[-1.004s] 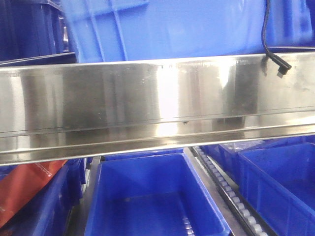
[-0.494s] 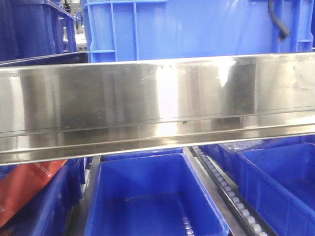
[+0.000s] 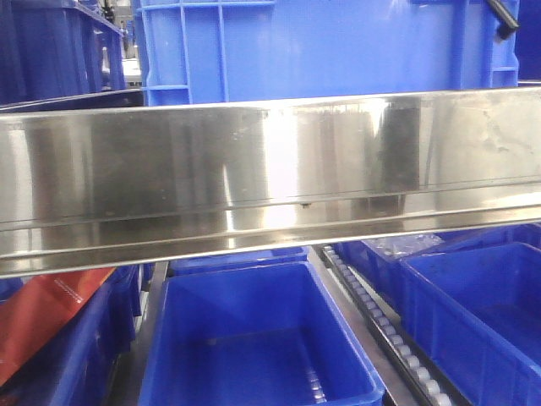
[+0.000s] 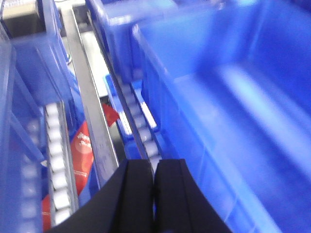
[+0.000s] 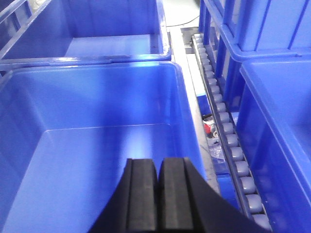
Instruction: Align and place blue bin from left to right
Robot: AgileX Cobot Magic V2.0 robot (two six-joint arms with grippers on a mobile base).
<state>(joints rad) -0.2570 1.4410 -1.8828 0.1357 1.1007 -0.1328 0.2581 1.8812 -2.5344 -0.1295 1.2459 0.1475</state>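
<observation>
Our upper bin [image 3: 321,51] has slid leftward above the rail [image 3: 270,169], nearing alignment, with both claws [image 4: 153,194] [image 5: 158,194] closed, empty.

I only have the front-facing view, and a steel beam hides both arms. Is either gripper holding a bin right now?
Observer: No. The right gripper is shut on nothing, above the open inside of a blue bin.
Operator: Anything in that bin?
Observer: Its floor looks bare in the right wrist view.
Operator: And the left one?
Observer: The left gripper is shut too, and empty, over a roller track beside a second bin.
</observation>
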